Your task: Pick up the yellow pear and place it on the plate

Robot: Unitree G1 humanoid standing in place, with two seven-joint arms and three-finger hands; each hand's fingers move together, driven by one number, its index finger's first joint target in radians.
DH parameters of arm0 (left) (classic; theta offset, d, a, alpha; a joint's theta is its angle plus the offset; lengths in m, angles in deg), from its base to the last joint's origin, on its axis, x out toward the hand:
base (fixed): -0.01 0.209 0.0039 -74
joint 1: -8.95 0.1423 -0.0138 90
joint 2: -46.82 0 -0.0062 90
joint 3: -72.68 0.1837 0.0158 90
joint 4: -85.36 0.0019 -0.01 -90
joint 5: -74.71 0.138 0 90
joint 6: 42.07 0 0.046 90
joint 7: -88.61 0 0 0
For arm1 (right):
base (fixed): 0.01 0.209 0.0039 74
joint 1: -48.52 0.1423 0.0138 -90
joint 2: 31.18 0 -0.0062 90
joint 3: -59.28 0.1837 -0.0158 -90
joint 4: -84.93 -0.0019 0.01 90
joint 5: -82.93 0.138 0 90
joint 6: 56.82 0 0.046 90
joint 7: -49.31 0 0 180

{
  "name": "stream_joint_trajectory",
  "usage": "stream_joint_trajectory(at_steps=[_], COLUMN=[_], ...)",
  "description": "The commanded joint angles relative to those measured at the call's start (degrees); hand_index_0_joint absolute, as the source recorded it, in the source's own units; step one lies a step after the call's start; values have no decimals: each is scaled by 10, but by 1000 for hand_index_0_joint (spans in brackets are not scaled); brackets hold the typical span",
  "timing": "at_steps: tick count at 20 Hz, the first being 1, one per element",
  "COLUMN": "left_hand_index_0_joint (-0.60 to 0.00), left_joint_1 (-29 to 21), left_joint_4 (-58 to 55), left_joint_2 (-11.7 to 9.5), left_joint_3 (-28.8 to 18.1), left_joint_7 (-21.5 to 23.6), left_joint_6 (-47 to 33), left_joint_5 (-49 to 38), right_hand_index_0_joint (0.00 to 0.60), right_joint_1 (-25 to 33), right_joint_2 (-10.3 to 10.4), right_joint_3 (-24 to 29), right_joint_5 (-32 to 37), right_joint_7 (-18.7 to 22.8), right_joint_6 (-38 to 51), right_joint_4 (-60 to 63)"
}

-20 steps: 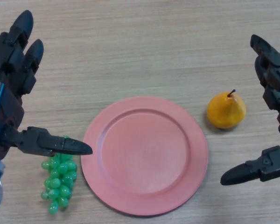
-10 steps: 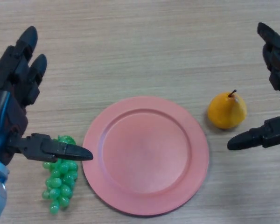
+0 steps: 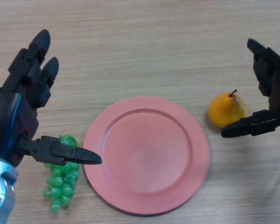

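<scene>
You are looking down at a pale wood-grain table (image 3: 140,42) with the round, flat salmon-pink plate (image 3: 146,154) sitting in the middle, nothing on it yet. The small yellow-orange pear (image 3: 225,111) with its short dark stem is standing upright on the table just beside the plate's right rim, apart from it.

Your right hand (image 3: 269,100) is hanging right next to the pear with its fingers spread wide, the thumb lying low in front of the fruit and the fingers reaching up behind and to the right of it. It is gripping nothing, and you cannot tell whether the thumb tip is touching the skin. Your left hand (image 3: 18,116) is idling on the far left, also spread wide and empty, its thumb poised over a bunch of green plastic-looking grapes (image 3: 60,175) that is lying just left of the plate.

The pear is looking smooth and glossy, probably light and rigid, so it is likely to roll or squirt out of a loose pinch. You are best taking it around the broad lower belly, thumb opposing the fingers across the widest part, and leaving the narrow neck and stem alone.
</scene>
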Motion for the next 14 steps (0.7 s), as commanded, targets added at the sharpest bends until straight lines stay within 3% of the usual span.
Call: stream_joint_trajectory(at_steps=[1,7,11,14], left_hand_index_0_joint=[0,0,0,0], left_joint_1=[-6,15,24,25], left_joint_4=[-32,-43,-58,-66], left_joint_2=[-7,-6,-7,-7], left_joint_3=[-19,-39,-49,-59], left_joint_7=[-9,-9,-19,-24], left_joint_6=[-97,-114,-97,-87], left_joint_5=[21,5,1,-5], right_hand_index_0_joint=[0,0,0,0], right_joint_1=[46,117,144,176], right_joint_2=[-22,-15,-7,-9], right_joint_3=[17,4,-6,-23], right_joint_5=[-2,-25,-36,-113], right_joint_7=[21,48,57,110], right_joint_6=[117,228,254,315], right_joint_4=[26,220,289,371])
